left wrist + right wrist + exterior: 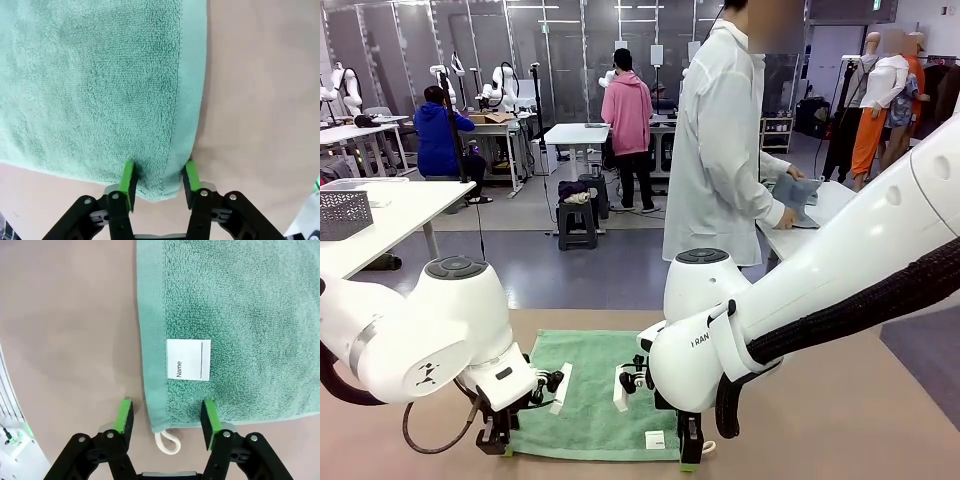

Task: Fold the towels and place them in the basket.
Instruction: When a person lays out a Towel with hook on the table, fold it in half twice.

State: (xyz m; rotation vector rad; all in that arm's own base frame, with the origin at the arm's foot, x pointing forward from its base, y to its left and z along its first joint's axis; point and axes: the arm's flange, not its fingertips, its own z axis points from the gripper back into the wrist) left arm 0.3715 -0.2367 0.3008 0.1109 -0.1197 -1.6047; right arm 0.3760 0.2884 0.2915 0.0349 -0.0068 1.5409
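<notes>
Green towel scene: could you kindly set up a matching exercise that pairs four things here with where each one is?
Things:
1. green towel
2. white name tag
3. white loop
4. light blue towel

Places:
A. in the person's hands
B. spread flat on the table
C. at the towel's corner, inside the open right end effector
D. on the towel's face, beside its hem

Pairs: 1-B; 2-D; 3-C; 4-A

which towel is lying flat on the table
The mint green towel, spread flat on the near table; the person is handling the light blue towel farther back.
</notes>
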